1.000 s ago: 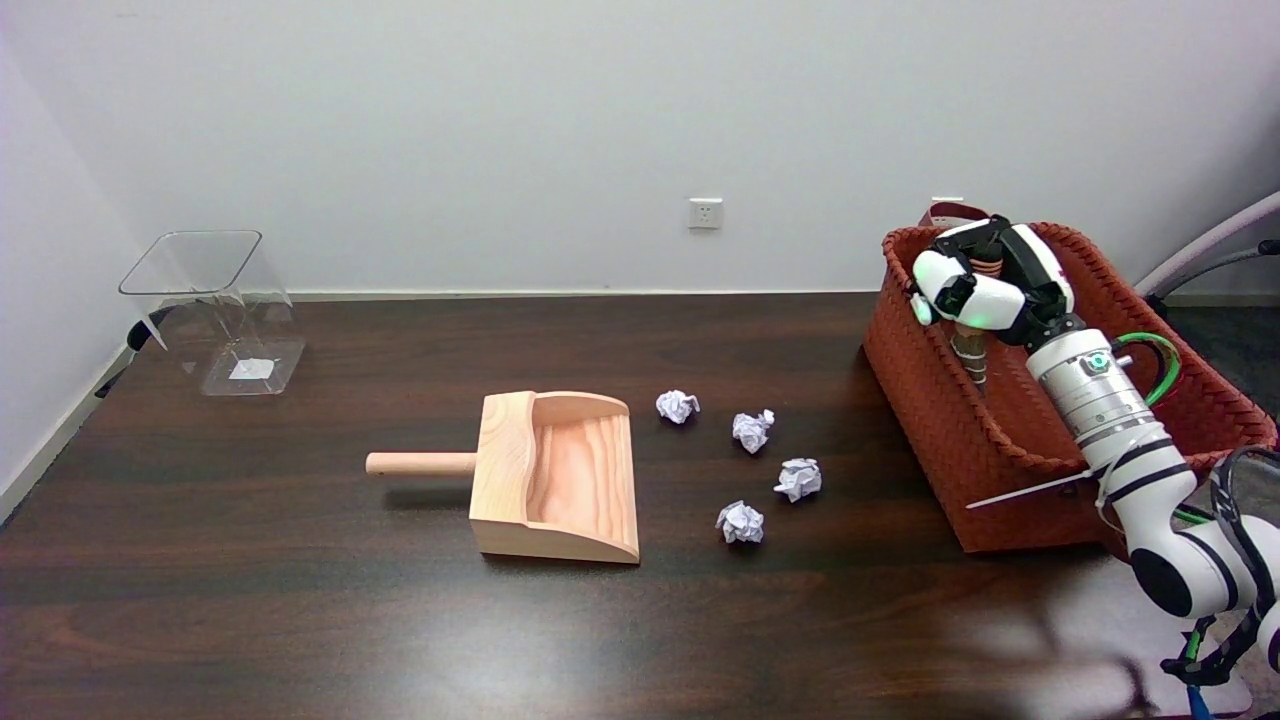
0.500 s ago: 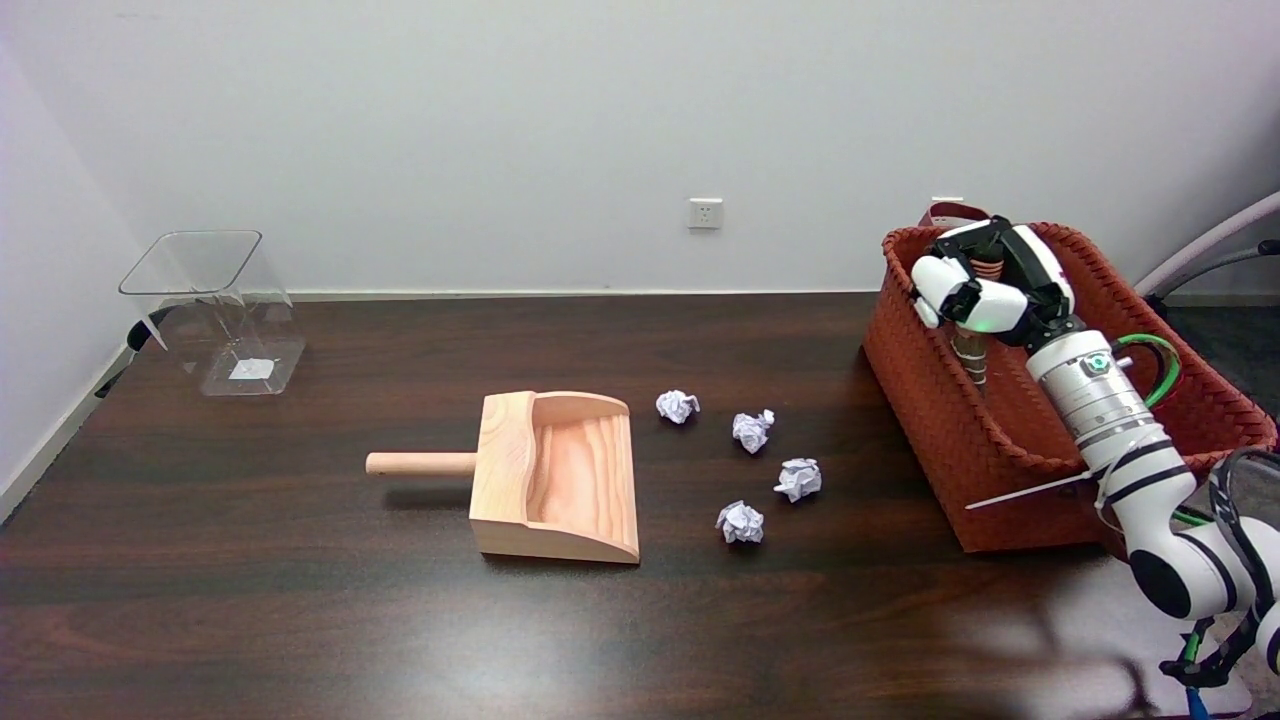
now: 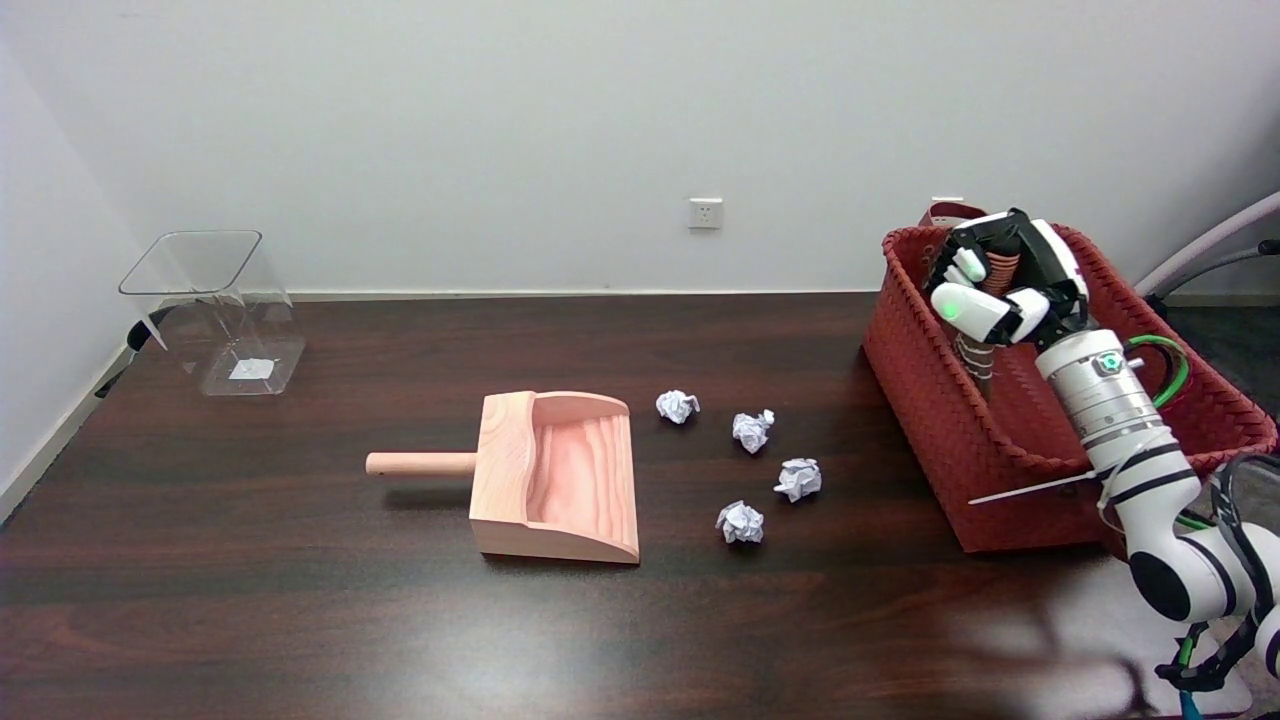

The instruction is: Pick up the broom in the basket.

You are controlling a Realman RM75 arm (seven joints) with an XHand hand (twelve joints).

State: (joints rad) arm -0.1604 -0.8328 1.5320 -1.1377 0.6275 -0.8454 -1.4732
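The broom (image 3: 978,352) stands in the red basket (image 3: 930,420) at the right of the frame, near its far left corner; a ribbed brown stretch of its handle and, lower down, its white-bound bristles show. The right hand (image 3: 1005,285) is over the basket with its fingers (image 3: 968,262) curled round the handle's upper part, gripping it. Left of the basket, four paper balls (image 3: 752,430) lie on the dark table (image 3: 300,600). A wooden dustpan (image 3: 555,475) sits mid-frame. A clear bin (image 3: 215,310) stands at upper left.
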